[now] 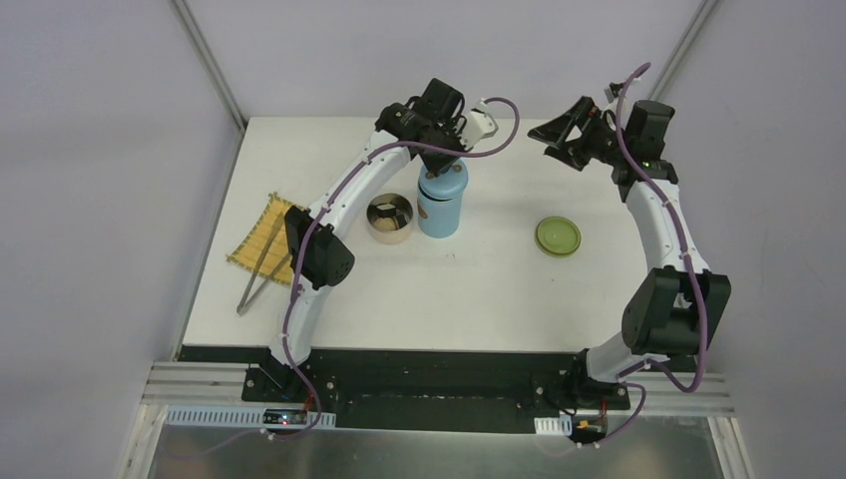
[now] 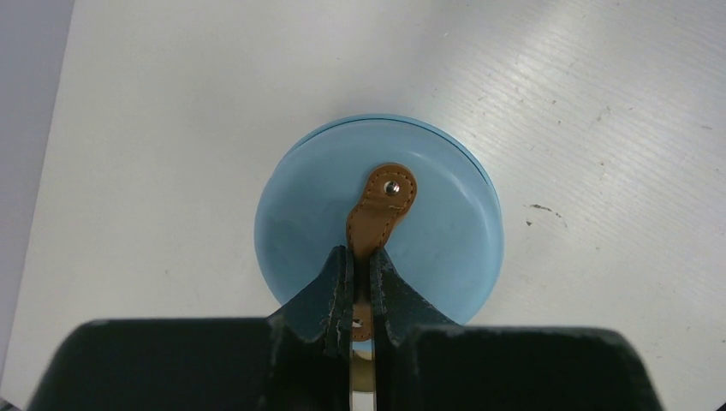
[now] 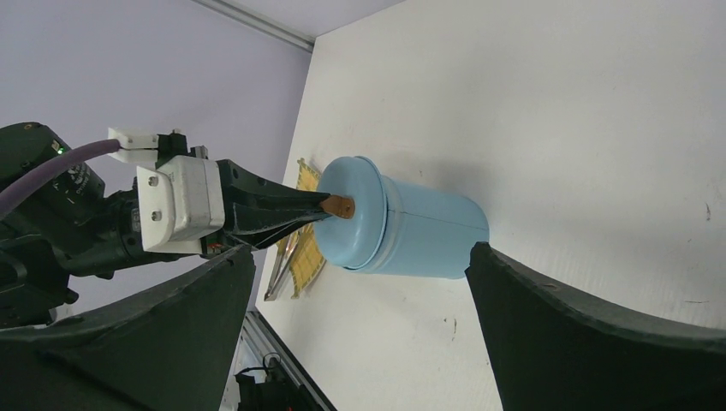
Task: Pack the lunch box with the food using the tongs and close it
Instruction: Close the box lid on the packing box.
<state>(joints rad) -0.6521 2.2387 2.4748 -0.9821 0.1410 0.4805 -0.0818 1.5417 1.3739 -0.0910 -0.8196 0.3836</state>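
The light-blue cylinder (image 1: pixel 442 208) of the lunch box stands upright mid-table with its blue lid (image 2: pixel 428 248) on top. My left gripper (image 2: pixel 360 253) hangs straight above it, shut on the lid's brown handle (image 2: pixel 387 199). The short steel bowl (image 1: pixel 389 218) sits just left of the cylinder, uncovered, with small food pieces inside that are too small to make out. Its olive-green disc lid (image 1: pixel 558 237) lies flat to the right. The silver tongs (image 1: pixel 259 274) lie on the yellow mat (image 1: pixel 261 238) at the left. My right gripper (image 1: pixel 565 135) is raised at the back right, open and holding nothing.
The right wrist view shows the cylinder (image 3: pixel 428 231) side-on between its own wide fingers, with the left gripper (image 3: pixel 282 210) on the handle. The table's left edge runs close to the mat. Grey walls enclose the back and sides.
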